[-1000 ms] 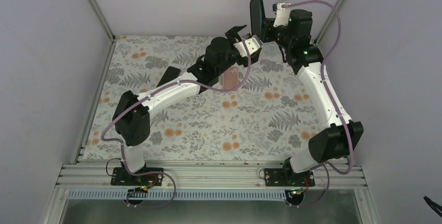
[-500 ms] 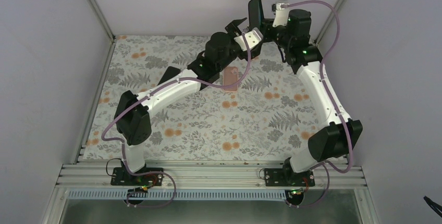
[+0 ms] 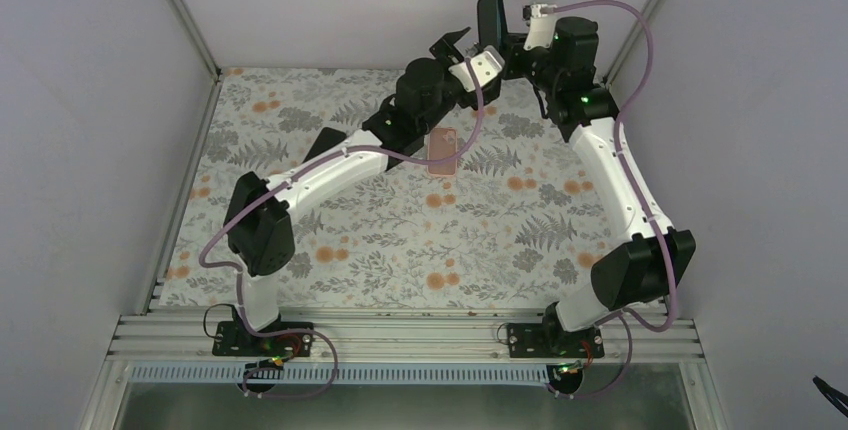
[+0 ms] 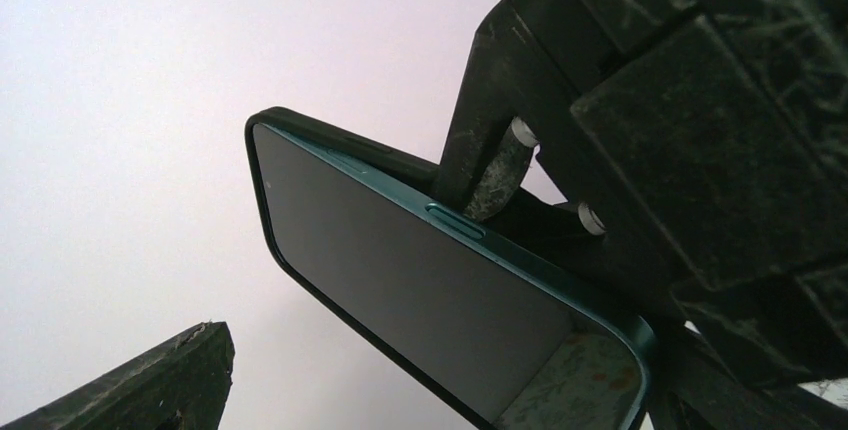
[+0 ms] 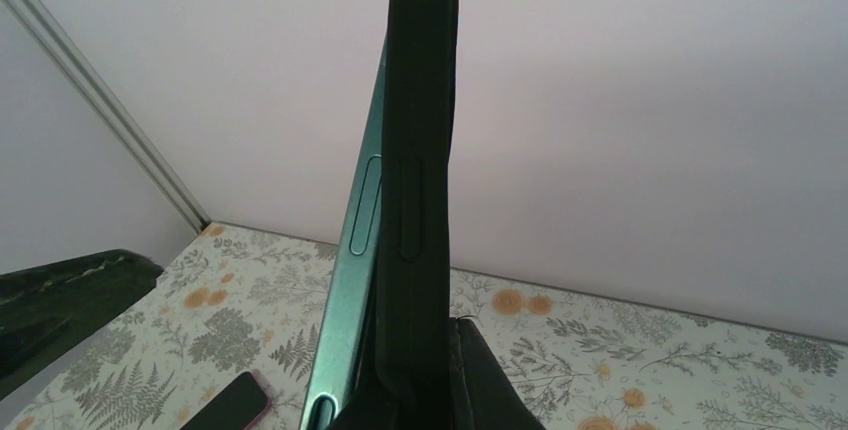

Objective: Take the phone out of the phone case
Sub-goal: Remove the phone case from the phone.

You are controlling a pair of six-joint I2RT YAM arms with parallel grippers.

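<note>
My right gripper [image 3: 506, 47] is shut on a teal-edged phone [image 3: 490, 18] and holds it upright, high above the back of the table. The phone sits in a black case [image 5: 425, 150], its teal edge [image 5: 355, 280] standing proud of the case on one side. My left gripper [image 3: 452, 46] is open and raised right beside the phone's screen [image 4: 400, 270]; one finger [image 4: 150, 385] shows, apart from the phone. A pale pink phone case [image 3: 443, 147] lies flat on the table under the left arm; in the right wrist view [image 5: 228, 405] another phone shows a dark face with a pink rim.
The floral table cover [image 3: 400, 240] is bounded by the white back wall and metal frame posts [image 3: 185, 10]. The left arm's forearm [image 3: 330, 165] stretches diagonally over the table's left middle.
My left gripper has risen slightly. The right gripper has hardly moved the phone. The pink case has not moved.
</note>
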